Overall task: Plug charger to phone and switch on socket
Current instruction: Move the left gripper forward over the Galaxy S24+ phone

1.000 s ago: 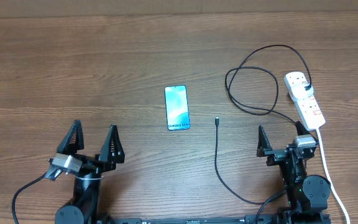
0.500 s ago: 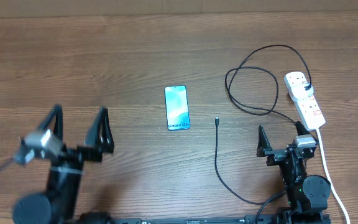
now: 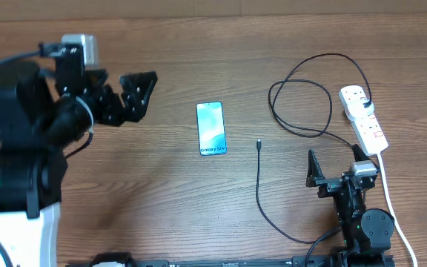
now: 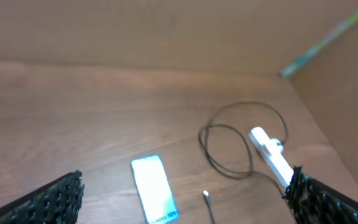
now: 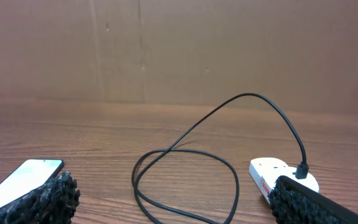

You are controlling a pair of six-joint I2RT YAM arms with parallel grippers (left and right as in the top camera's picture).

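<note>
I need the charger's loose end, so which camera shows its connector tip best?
The overhead view: the connector tip lies sharp and unobstructed, right of the phone. The left wrist view shows it small and blurred. The right wrist view shows only the charger cable looping, not the tip.

The worktop [image 3: 161, 215] is brown wood grain, smooth, with a low sheen. The phone [image 3: 211, 128] has a glossy glass screen. The charger [image 3: 257, 182] has a smooth, matt black jacket. The socket [image 3: 368, 127] is smooth white plastic. The finger pads [image 5: 42, 199] of the right hand [image 5: 169, 186] are matt black and coarsely textured.
</note>
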